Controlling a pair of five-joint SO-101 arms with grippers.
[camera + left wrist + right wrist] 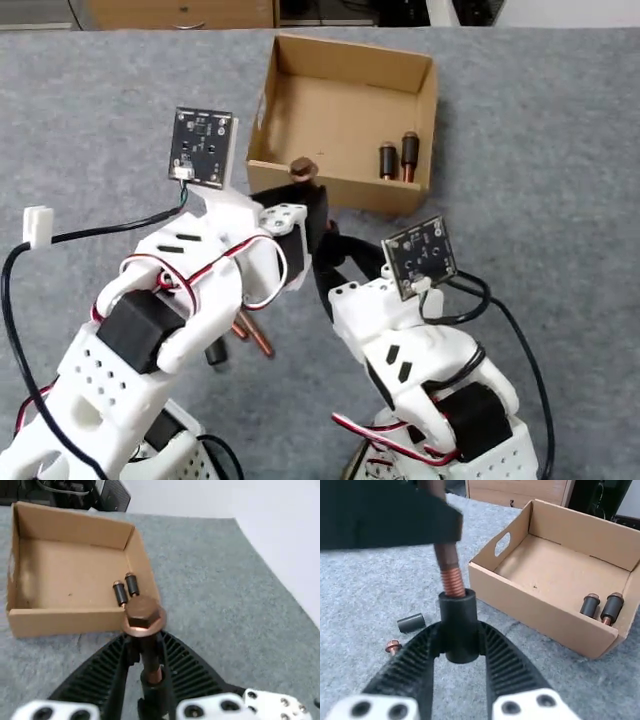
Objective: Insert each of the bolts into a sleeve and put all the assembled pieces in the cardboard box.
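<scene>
A bolt [144, 616] met its sleeve [457, 625] over the desk [560, 150].
The right tool [460, 635] was clamped on the black sleeve; the left tool [144, 645] gripped the copper bolt, threads entering it. Near the desk's far edge, the cardboard box [540, 617] held two assembled pieces [588, 605].

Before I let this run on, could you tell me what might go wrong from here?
The bolt is only partly in the sleeve; if the two are not in line, it may jam. The right gripper holds the sleeve by its fingertips alone, so a hard push might make it slip.
</scene>
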